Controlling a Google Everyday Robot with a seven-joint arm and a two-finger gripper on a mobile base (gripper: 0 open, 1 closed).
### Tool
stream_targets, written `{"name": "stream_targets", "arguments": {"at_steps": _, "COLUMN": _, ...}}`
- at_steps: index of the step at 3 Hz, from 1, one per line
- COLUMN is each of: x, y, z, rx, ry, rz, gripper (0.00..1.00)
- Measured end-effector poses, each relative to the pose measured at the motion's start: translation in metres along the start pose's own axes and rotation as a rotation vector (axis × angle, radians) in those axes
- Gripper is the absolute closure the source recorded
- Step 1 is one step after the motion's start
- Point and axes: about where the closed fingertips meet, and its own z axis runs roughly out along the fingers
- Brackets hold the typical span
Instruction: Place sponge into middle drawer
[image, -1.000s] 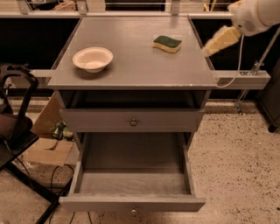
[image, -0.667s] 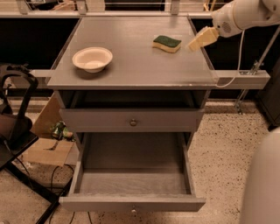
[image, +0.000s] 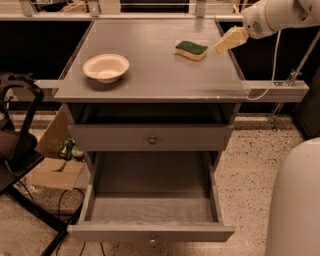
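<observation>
In the single camera view, the gripper (image: 227, 41) is seen above the far right part of the cabinet top (image: 150, 80), with its tip pointed down toward the sponge (image: 191, 49). Whether the gripper is wide or narrow cannot be told from this view, but nothing is seen to be held by it. The sponge is found just beside the gripper tip, on the side toward the bowl (image: 106, 67). It lies flat on the top with its green face up, and a small gap seems to be left between the two. The bowl is placed well apart from the gripper, beyond the sponge. The middle drawer (image: 150, 232) is found far below the gripper and nearer to the camera. It is pulled out fully and nothing is seen inside it, while the upper drawer (image: 150, 137) is shut. The task is judged to be at its early part: the drawer is already opened, but the sponge is not yet grasped, so the grasping, the carrying down and the release into the drawer are left to be done.
</observation>
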Motion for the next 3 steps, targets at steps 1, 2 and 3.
{"name": "stream_targets", "arguments": {"at_steps": 1, "x": 0.001, "y": 0.003, "z": 0.012, "rx": -0.023, "ry": -0.007, "rz": 0.009, "gripper": 0.00}}
{"name": "stream_targets", "arguments": {"at_steps": 2, "x": 0.002, "y": 0.006, "z": 0.047, "rx": -0.060, "ry": -0.039, "rz": 0.074, "gripper": 0.00}}
{"name": "stream_targets", "arguments": {"at_steps": 3, "x": 0.005, "y": 0.009, "z": 0.087, "rx": -0.077, "ry": -0.026, "rz": 0.131, "gripper": 0.00}}
